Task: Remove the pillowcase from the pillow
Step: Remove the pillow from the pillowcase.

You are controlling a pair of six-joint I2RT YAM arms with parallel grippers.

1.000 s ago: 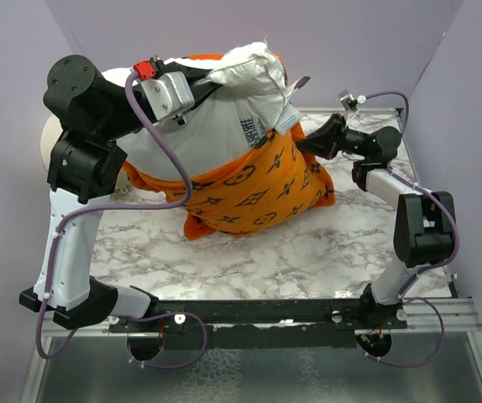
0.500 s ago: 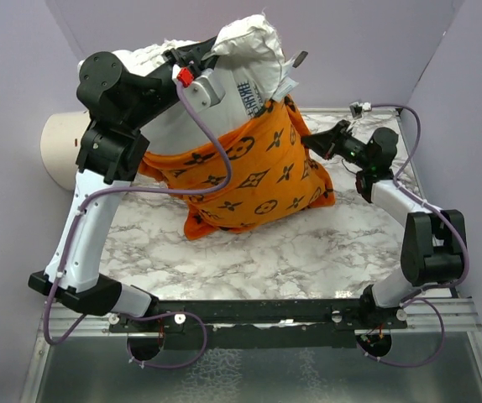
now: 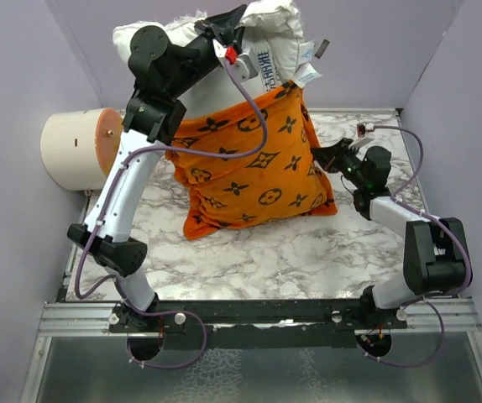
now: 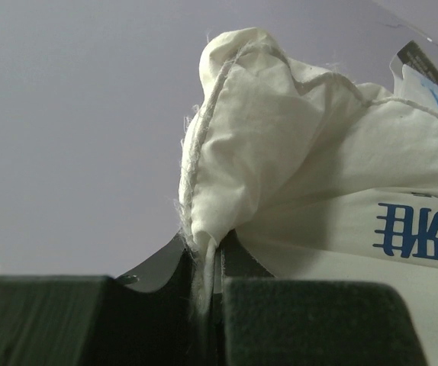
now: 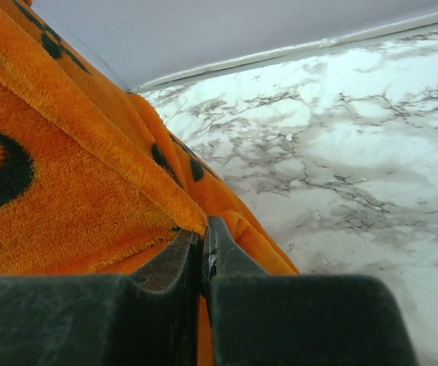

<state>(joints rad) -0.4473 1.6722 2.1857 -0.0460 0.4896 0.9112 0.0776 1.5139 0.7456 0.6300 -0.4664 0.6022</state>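
Observation:
The white pillow (image 3: 279, 34) is lifted high at the back, its top half bare, with blue print and a small tag at its right edge. My left gripper (image 3: 224, 38) is shut on the pillow's top corner (image 4: 227, 152). The orange pillowcase (image 3: 254, 176) with black motifs hangs over the pillow's lower half, its bottom resting on the marble table (image 3: 308, 252). My right gripper (image 3: 323, 159) is shut on the pillowcase's right edge (image 5: 89, 198), low near the table.
A cream cylinder with an orange face (image 3: 77, 147) lies at the table's left edge. Purple walls close in the back and sides. Bare marble (image 5: 356, 152) lies to the right and in front of the pillowcase.
My left gripper has moved the pillow toward the back wall. No more white pillow has come out of the pillowcase. My right gripper has held the pillowcase's edge and moved well down.

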